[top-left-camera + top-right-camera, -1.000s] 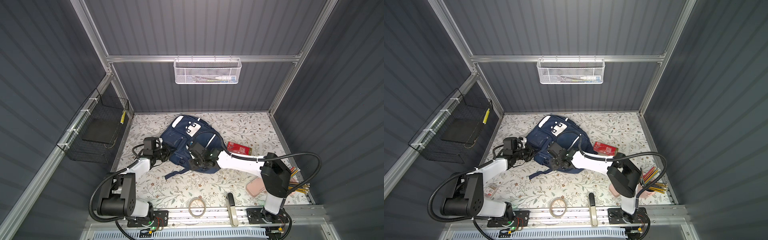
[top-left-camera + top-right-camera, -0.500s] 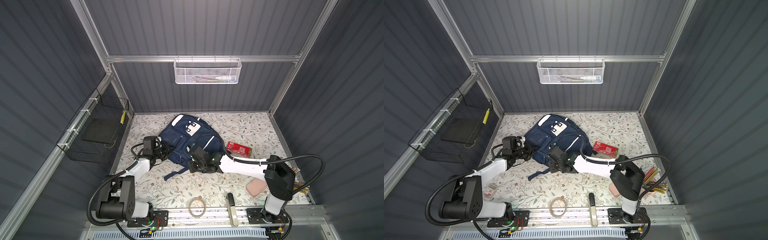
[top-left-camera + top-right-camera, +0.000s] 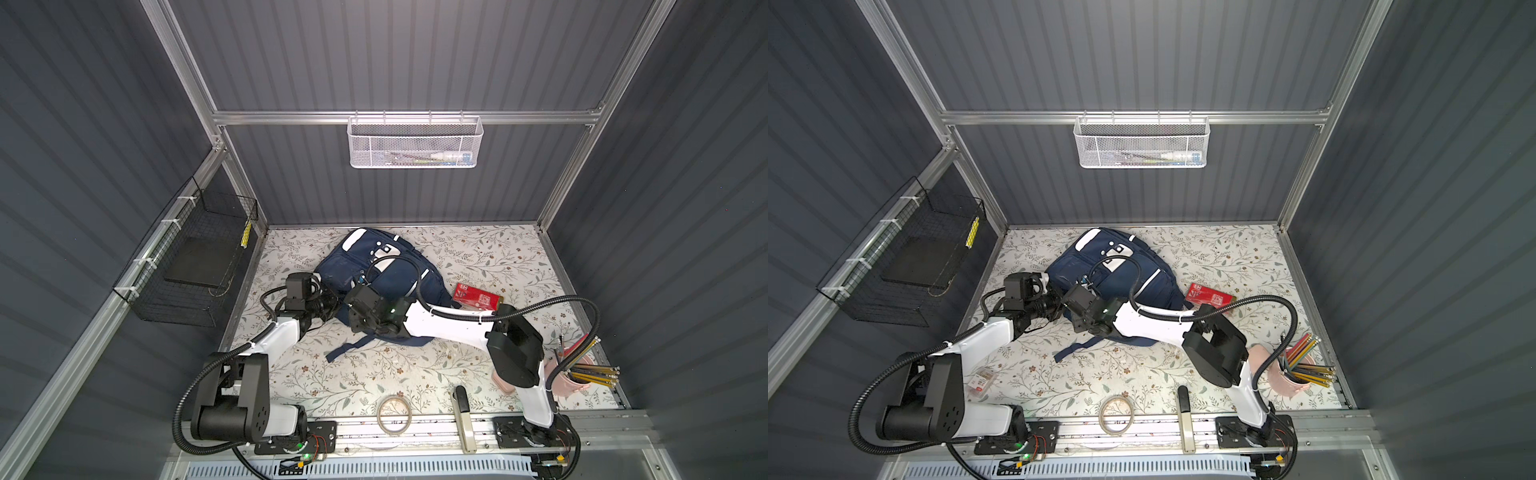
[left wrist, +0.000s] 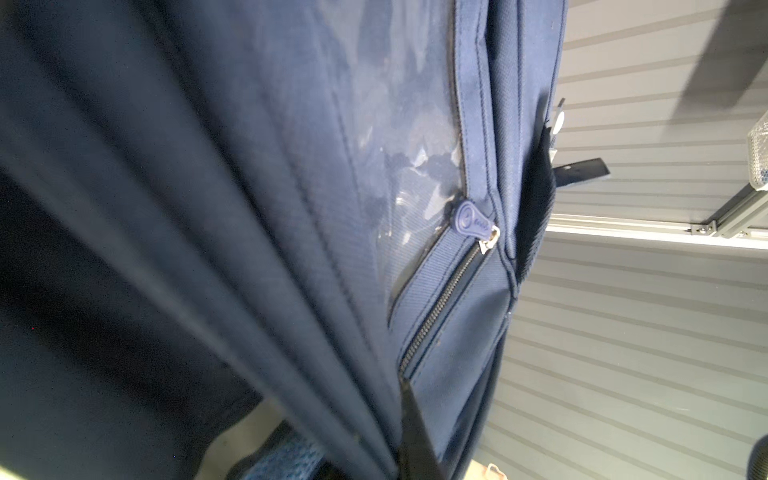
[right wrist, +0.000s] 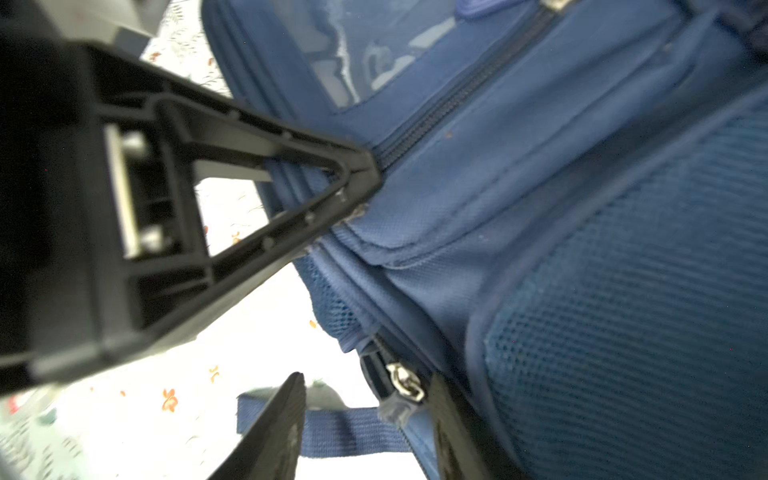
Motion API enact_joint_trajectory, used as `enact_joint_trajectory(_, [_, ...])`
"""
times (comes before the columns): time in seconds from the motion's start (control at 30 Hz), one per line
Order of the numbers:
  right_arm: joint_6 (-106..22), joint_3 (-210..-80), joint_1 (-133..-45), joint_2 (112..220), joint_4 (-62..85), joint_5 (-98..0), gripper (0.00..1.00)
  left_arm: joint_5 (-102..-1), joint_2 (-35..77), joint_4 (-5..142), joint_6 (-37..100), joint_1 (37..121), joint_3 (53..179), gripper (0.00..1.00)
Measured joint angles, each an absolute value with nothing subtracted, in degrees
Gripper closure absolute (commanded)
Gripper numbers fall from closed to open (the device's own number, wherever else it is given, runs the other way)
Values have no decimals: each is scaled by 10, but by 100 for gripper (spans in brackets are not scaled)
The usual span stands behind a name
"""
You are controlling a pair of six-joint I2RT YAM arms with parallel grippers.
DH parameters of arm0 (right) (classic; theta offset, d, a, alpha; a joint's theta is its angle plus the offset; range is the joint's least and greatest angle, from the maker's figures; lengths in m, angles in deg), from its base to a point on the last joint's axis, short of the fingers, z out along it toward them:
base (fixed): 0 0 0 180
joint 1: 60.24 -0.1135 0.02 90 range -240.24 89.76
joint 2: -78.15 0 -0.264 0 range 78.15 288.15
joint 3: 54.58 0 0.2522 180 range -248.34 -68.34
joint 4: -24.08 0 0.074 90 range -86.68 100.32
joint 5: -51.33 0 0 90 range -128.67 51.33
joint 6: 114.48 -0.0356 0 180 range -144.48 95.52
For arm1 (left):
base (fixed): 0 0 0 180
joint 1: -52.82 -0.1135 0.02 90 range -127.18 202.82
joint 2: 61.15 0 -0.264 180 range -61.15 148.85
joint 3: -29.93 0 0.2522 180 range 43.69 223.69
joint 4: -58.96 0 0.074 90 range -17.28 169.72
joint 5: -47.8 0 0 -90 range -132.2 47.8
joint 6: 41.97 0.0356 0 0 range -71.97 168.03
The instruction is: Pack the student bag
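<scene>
Tape roll (image 3: 394, 415) lying at lower centre of the frame on the flowered desk (image 3: 374, 382). Pink cup of pencils (image 3: 582, 380) standing at lower right.

Student bag (image 3: 386, 282) lying flat, front face up, mid-frame in both top views, on the back half of the desk. Its long axis is running from lower right to upper left. The top end with the white patches is pointing at the back wall and the bottom end is lying under the right arm. One blue strap (image 3: 347, 349) is trailing toward lower left.

Look of the bag: navy fabric, white stripes, zipped front pockets. A clear window pocket (image 4: 395, 145) is showing with a blue zip pull (image 4: 473, 220) beside it, and a mesh panel (image 5: 623, 311) on the side.

Both end effectors are sitting at the bag's near left corner. Left end effector (image 3: 332, 306) is pinching a fold of bag fabric, its fingertip (image 5: 361, 174) touching a zip seam. Right end effector (image 5: 365, 399) is holding its jaws apart with a metal zip slider (image 5: 405, 388) showing between them; cannot tell if it is touching.

Red box (image 3: 478, 296) lying just beside the bag's right edge. Black wire basket (image 3: 187, 266) hanging at mid-left, white mesh basket (image 3: 415, 143) hanging on the back wall at upper centre.
</scene>
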State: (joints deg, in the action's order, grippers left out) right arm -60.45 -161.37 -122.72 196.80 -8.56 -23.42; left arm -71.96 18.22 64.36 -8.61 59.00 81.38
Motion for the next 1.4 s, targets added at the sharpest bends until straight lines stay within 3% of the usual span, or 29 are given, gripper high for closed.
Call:
enact_joint_trajectory(0.5, [-635, -1543, -1228, 1944, -33, -248, 64, -723, 177, 639, -97, 591, 805, 100])
enact_joint_trajectory(0.7, [-649, -1514, -1229, 1941, -17, -265, 56, -727, 175, 639, -101, 591, 805, 100])
enact_joint_trajectory(0.87, [-643, -1517, -1226, 1945, -14, -269, 58, -726, 173, 633, -106, 593, 803, 100])
enact_joint_trajectory(1.1, [-629, -1557, -1223, 1985, -32, -264, 79, -718, 170, 617, -114, 597, 792, 100])
enact_joint_trajectory(1.27, [-621, -1551, -1217, 1983, -33, -265, 100, -716, 166, 609, -116, 599, 787, 100])
enact_joint_trajectory(1.4, [-613, -1540, -1214, 1966, -35, -273, 100, -720, 165, 609, -116, 600, 787, 100])
